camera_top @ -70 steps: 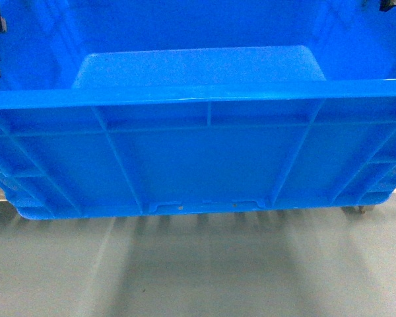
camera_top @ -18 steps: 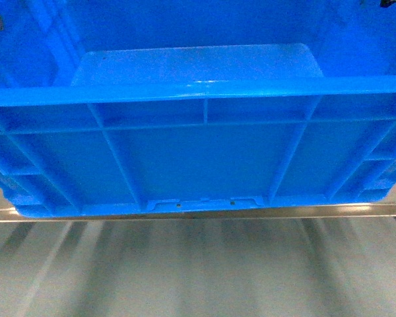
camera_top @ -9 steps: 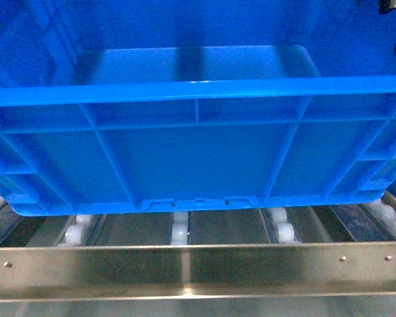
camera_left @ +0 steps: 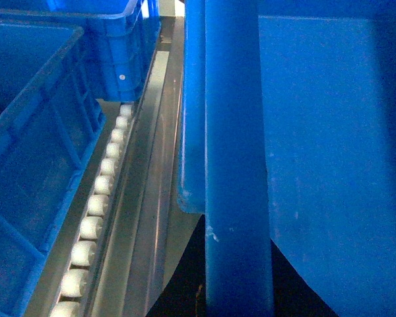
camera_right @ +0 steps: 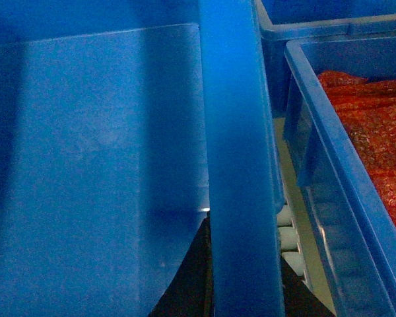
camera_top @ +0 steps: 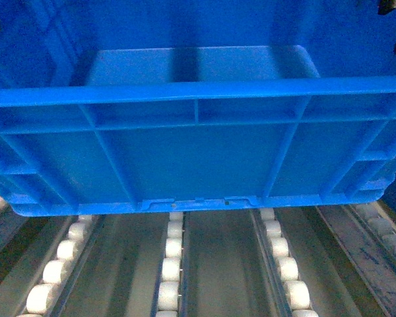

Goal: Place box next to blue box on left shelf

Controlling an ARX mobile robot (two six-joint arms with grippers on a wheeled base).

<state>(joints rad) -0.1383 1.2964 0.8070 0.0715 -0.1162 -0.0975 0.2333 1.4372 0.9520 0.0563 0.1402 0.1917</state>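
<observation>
The box, a big bright-blue open crate with ribbed walls, fills the head view and hangs just above the left shelf with its rows of white rollers. My left gripper is shut on the box's left rim, a dark finger showing on each side of it. My right gripper is shut on the right rim in the same way. A blue box stands on the rollers to the left of the held box.
A further blue crate stands behind the left one. On the right, close to the held box, a blue crate holds red-orange material, with another crate behind it. Grey rails run between the roller rows.
The box has moved forward over the shelf. The shelf's metal front bar has passed out of the head view, and roller rows now show below the box where floor showed before.
</observation>
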